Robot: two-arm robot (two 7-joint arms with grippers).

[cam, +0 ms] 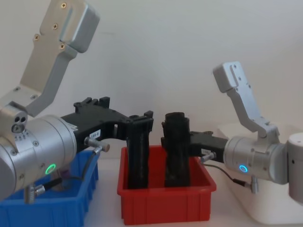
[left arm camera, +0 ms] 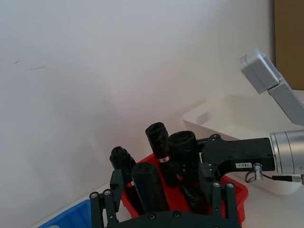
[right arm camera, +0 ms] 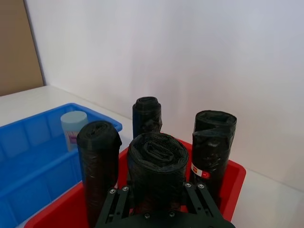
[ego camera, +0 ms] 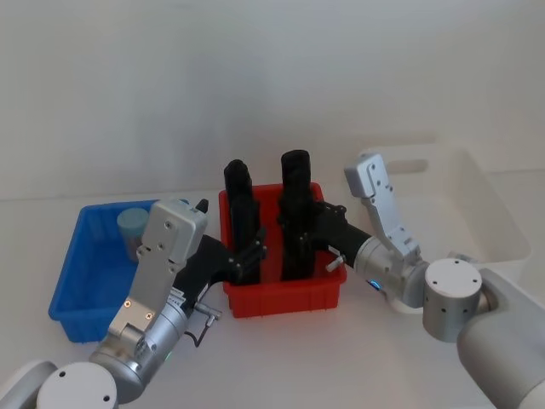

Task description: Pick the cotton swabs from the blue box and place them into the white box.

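One tub of cotton swabs (ego camera: 132, 227) with a pale blue cap stands in the far part of the blue box (ego camera: 68, 281) on the left. It also appears in the right wrist view as the tub (right arm camera: 73, 127) inside the blue box (right arm camera: 28, 137). The white box (ego camera: 498, 217) sits at the right. My left gripper (ego camera: 251, 253) is over the red bin, open, its fingers (left arm camera: 108, 199) standing wide of a black cylinder (left arm camera: 148, 185). My right gripper (ego camera: 298, 232) is closing on another black cylinder (right arm camera: 156, 159) in the same bin.
The red bin (ego camera: 285, 300) stands between the blue and white boxes and holds several tall black cylinders (cam: 137, 156). Both arms reach in over it from the near side. A plain wall rises behind the table.
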